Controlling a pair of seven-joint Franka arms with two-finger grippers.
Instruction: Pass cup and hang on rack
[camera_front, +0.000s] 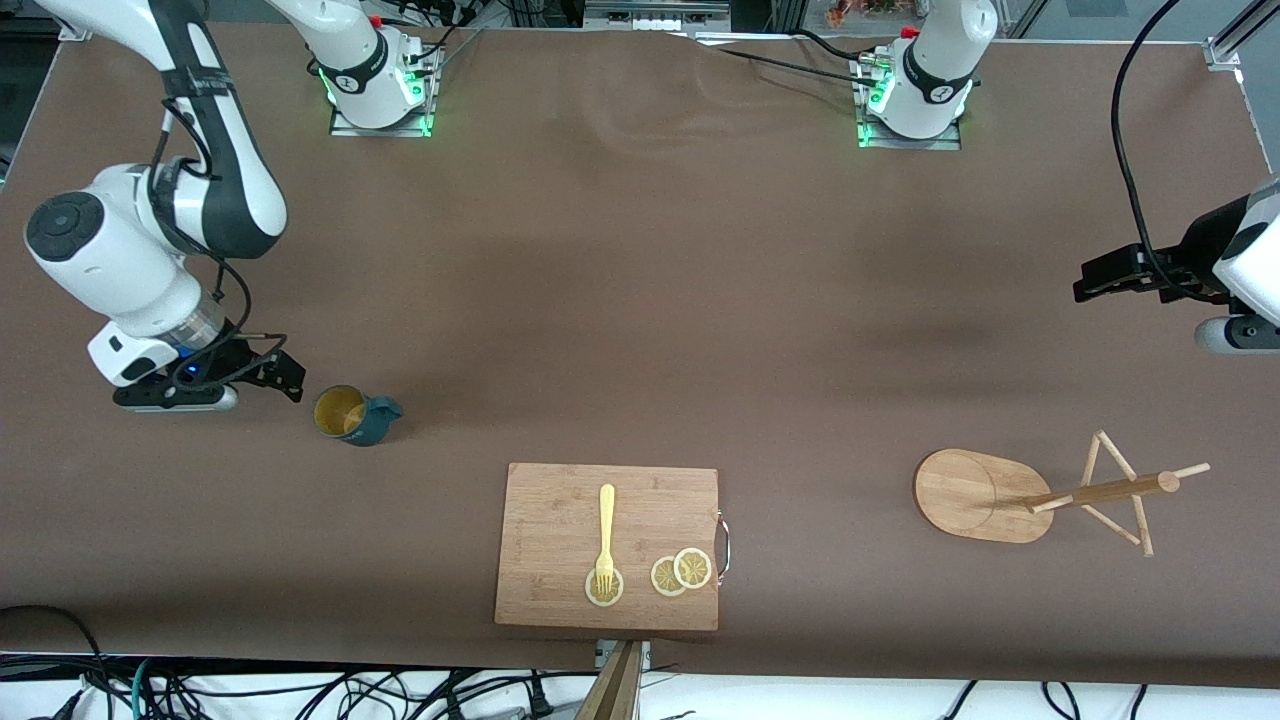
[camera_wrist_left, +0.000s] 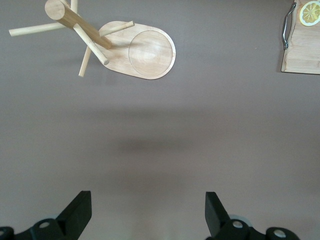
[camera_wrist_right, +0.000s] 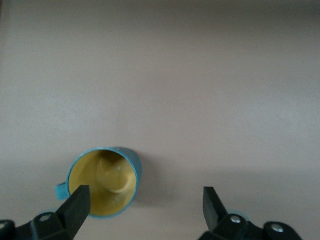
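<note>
1. The small dark teal ribbed cup (camera_front: 357, 415) with a yellowish-tan inside is seen upright on the brown table (camera_front: 640, 300), toward the right arm's end.
2. The right gripper (camera_front: 285, 375) is positioned above and to one side of the cup, jaws spread wide, nothing held.
3. The light bamboo rack (camera_front: 1040, 495) with an oval base is found toward the left arm's end.
4. The left gripper (camera_wrist_left: 147, 210) is held above bare table near the rack, jaws spread wide and empty.
5. A rectangular bamboo cutting board (camera_front: 560, 510) carrying a yellow fork (camera_front: 605, 540) and lemon slices (camera_front: 682, 572) is located between cup and rack, nearer the front camera.

My left arm runs off the front view's edge. In my left wrist view the cutting board (camera_wrist_left: 302, 47) is cut off, one lemon slice (camera_wrist_left: 310, 13) showing.
</note>
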